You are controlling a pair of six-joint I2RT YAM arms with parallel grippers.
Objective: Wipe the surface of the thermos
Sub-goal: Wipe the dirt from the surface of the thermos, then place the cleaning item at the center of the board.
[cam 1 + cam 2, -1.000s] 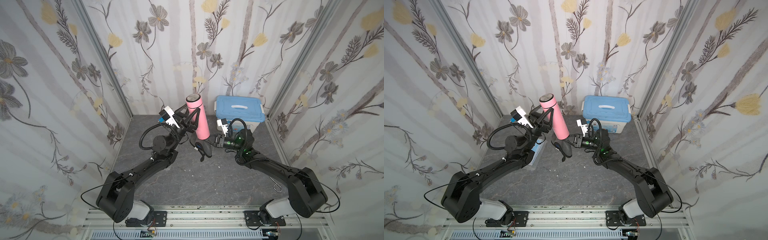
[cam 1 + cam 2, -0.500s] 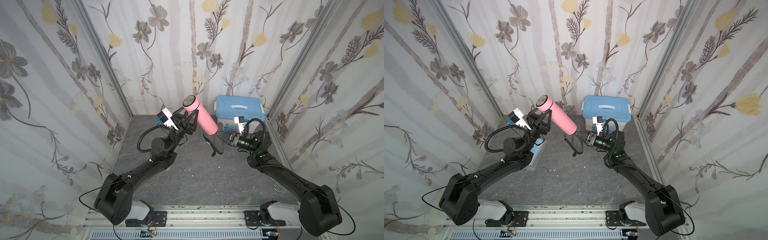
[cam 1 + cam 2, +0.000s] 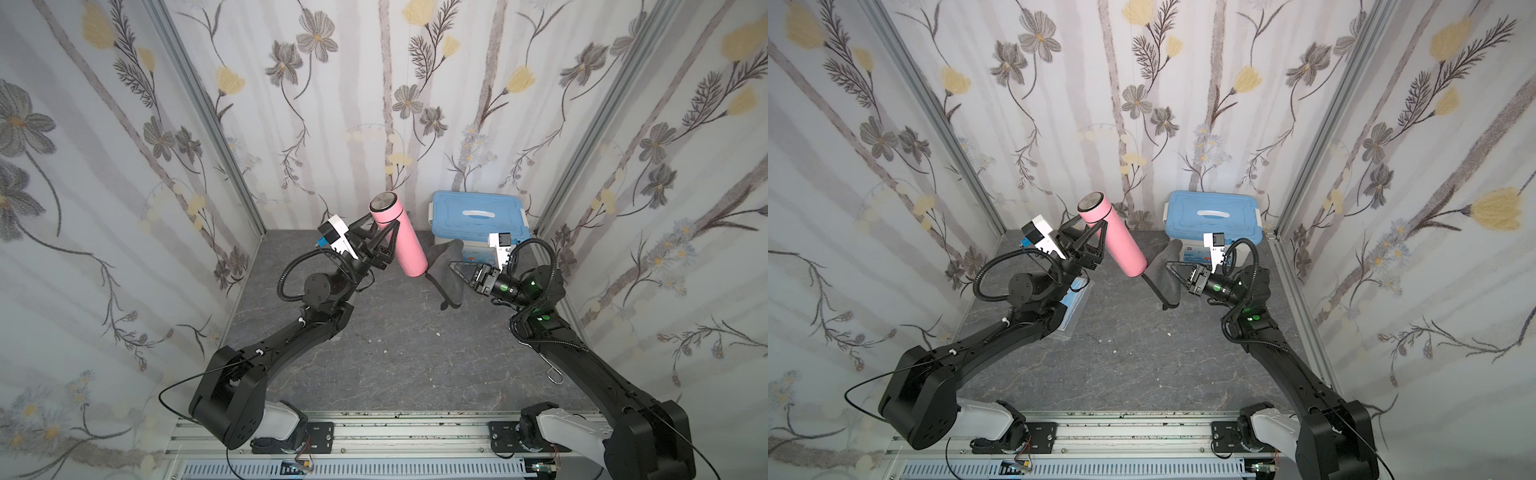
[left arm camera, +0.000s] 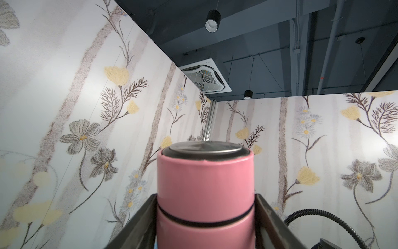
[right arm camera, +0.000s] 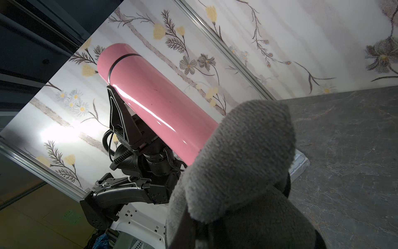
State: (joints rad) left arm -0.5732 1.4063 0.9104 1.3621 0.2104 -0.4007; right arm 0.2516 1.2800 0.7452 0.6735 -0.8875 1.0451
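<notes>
The pink thermos [image 3: 400,241] [image 3: 1113,241] with its silver cap hangs tilted above the table, cap up and to the left. My left gripper [image 3: 382,223] [image 3: 1090,224] [image 4: 204,200] is shut on its upper body, just below the dark seam. In the left wrist view its fingers [image 4: 148,207] press on both sides of the thermos [image 4: 204,183]. My right gripper [image 3: 454,264] [image 3: 1169,264] is shut on a grey cloth [image 3: 446,272] [image 3: 1165,276]. The cloth [image 5: 247,161] is beside the lower end of the thermos [image 5: 155,103] and hides the right fingers in the right wrist view.
A white box with a blue lid [image 3: 478,216] [image 3: 1212,220] stands at the back right, just behind the right gripper. A flat blue and white packet [image 3: 1076,309] lies under the left arm. A small metal hook [image 3: 552,374] lies by the right wall.
The left gripper has lifted the thermos off the table and tilted it, cap to the left. The right gripper has carried the cloth to the right and up, away from the thermos's lower end.
</notes>
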